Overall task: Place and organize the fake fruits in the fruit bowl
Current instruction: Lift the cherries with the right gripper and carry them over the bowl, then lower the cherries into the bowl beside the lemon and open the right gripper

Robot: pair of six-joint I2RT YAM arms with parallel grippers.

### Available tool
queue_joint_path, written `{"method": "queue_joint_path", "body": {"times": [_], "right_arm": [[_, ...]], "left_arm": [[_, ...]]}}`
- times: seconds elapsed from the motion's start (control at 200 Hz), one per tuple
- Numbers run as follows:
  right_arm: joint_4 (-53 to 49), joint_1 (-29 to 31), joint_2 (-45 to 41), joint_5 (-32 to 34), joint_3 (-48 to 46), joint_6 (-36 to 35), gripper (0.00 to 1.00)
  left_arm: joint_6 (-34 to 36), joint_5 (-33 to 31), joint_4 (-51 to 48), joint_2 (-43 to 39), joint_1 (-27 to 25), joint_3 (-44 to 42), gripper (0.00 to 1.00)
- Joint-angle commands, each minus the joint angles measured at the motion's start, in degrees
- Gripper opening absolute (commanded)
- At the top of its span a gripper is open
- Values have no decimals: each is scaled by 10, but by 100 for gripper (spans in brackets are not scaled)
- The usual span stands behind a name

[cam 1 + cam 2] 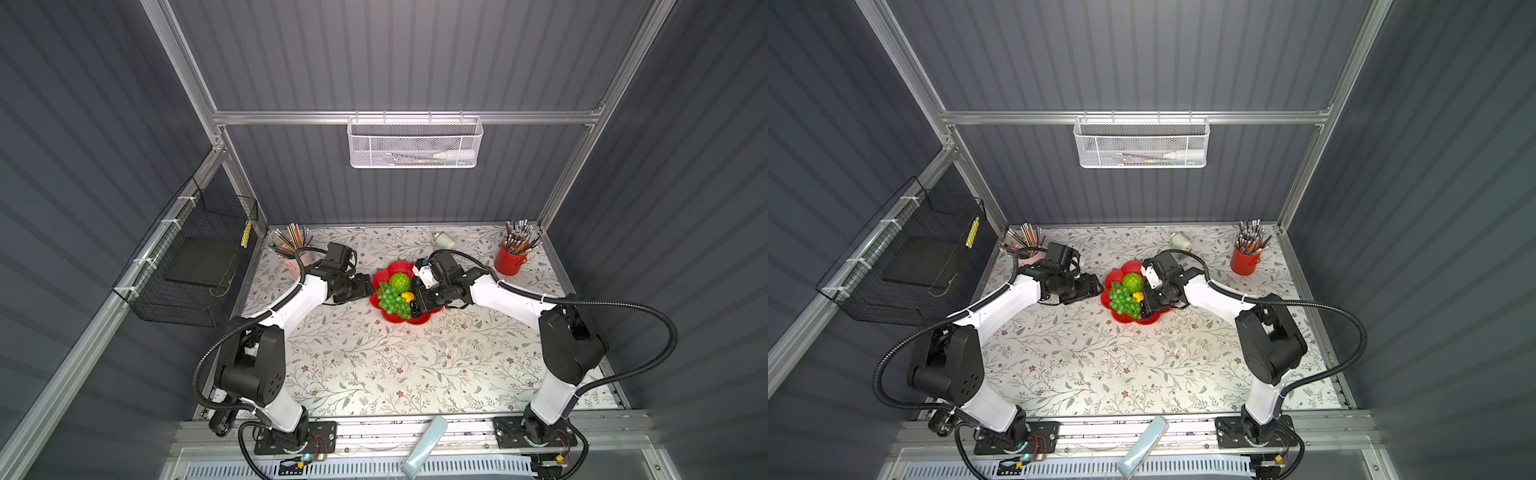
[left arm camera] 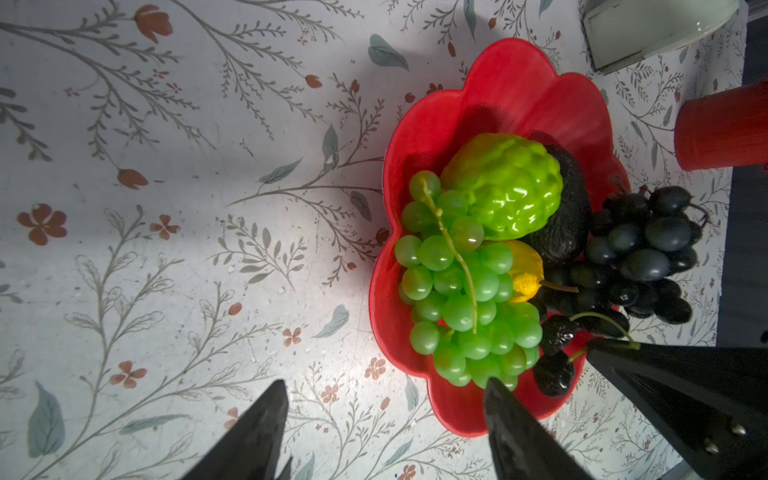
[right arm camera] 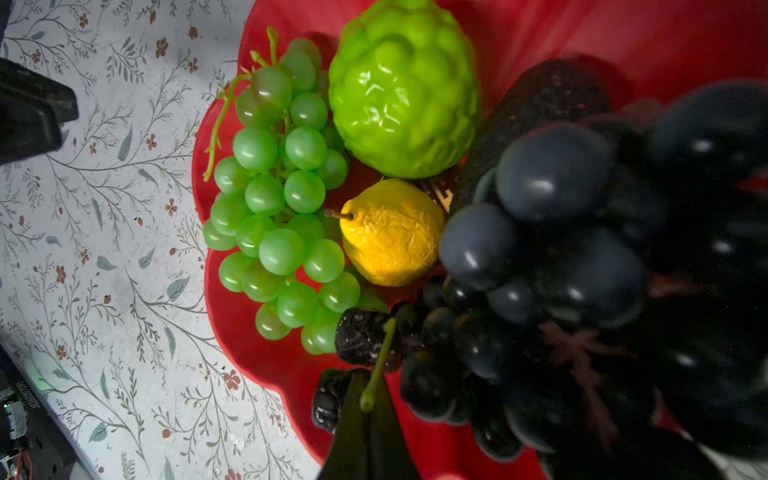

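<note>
Berries go in the fruit bowl [image 2: 519, 83]
My right hand [image 3: 363, 386] pinches the berry cluster [image 3: 361, 336] by its stem at 5 o'clock, where there's room; my left hand [image 2: 386, 386] is open and empty.

My build: glossy white link shells [image 1: 515, 301], matte black joint housings [image 1: 573, 345], ribbed black cable conduits [image 1: 615, 301], black screwed base plates [image 1: 507, 432]; tapering black fingers [image 2: 257, 436] on my left claw [image 2: 386, 380].

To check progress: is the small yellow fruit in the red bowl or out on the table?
In. The yellow fruit lies inside the red bowl, between the green grapes and the dark grapes.
</note>
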Motion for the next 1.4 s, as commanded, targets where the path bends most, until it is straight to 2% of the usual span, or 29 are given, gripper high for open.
{"method": "queue_joint_path", "body": {"times": [0.0,0.275,0.42,0.485,0.51,0.735,0.915,1.036,1.161,1.301,1.391], "right_arm": [[5,-2,12,7,15,-14,0],[26,-2,16,30,21,-26,5],[14,-1,26,34,41,-36,18],[14,-2,24,37,42,-36,36],[15,-1,21,38,40,-36,39],[-27,-2,-22,44,59,-44,41],[-39,0,-86,1,70,-36,45],[-43,-1,-125,-16,69,-29,49],[-50,-6,-168,23,58,-43,54],[-61,-41,-209,80,31,-55,63],[-53,-87,-220,83,-1,-45,64]], "left_arm": [[-3,-4,-17,-17,3,15,75],[-4,-11,-21,-28,3,15,75],[-7,-6,-24,-23,3,21,75],[-6,-8,-24,-27,3,22,75],[-6,-9,-23,-28,3,21,75],[1,-17,-33,-27,3,30,75],[3,-18,-30,-17,3,39,76],[5,-35,-25,-16,3,46,84],[26,-65,-35,-8,4,63,92],[41,-84,-33,-4,12,70,95],[40,-80,-32,0,15,72,95]]}}
